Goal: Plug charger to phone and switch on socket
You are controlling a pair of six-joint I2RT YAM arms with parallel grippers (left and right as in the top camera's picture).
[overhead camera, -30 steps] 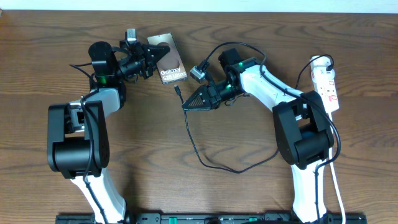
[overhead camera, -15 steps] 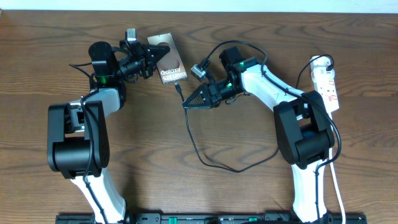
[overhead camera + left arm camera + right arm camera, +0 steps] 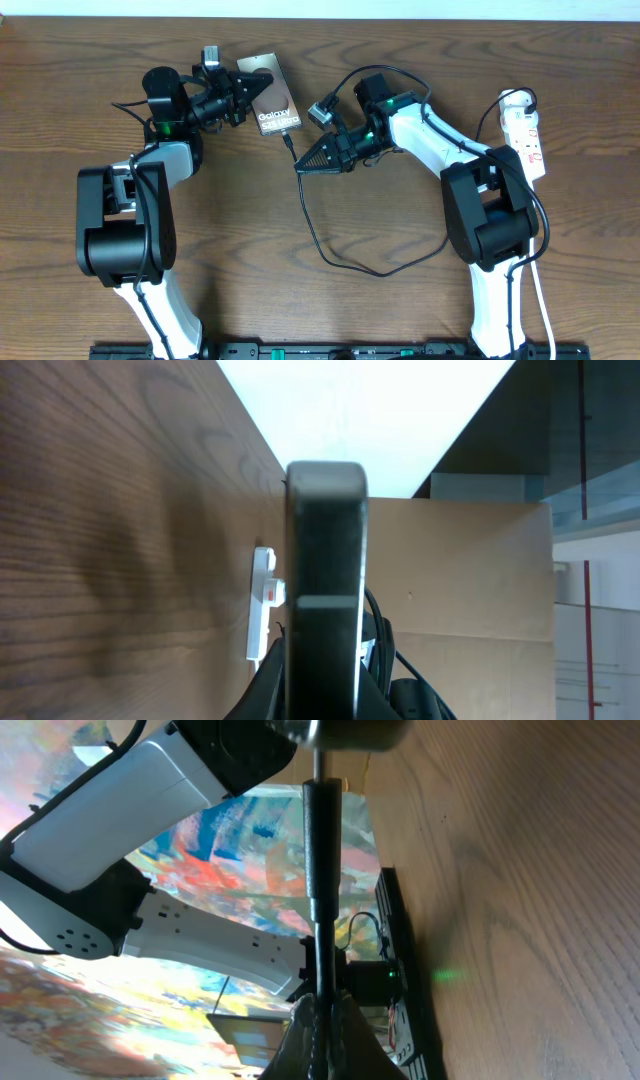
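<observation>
The right gripper (image 3: 300,168) has slid the charger (image 3: 288,146) closer to the phone (image 3: 280,108) near the far edge. Its jaws pinch the cable. The left gripper (image 3: 243,95) squeezes the phone. The tip maybe touches already, so push slowly and straight.

phone (image 3: 278,101) left end hidden under left claw (image 3: 254,90), charger (image 3: 304,210) tip too small to judge seated, socket (image 3: 527,135) switches unreadable
</observation>
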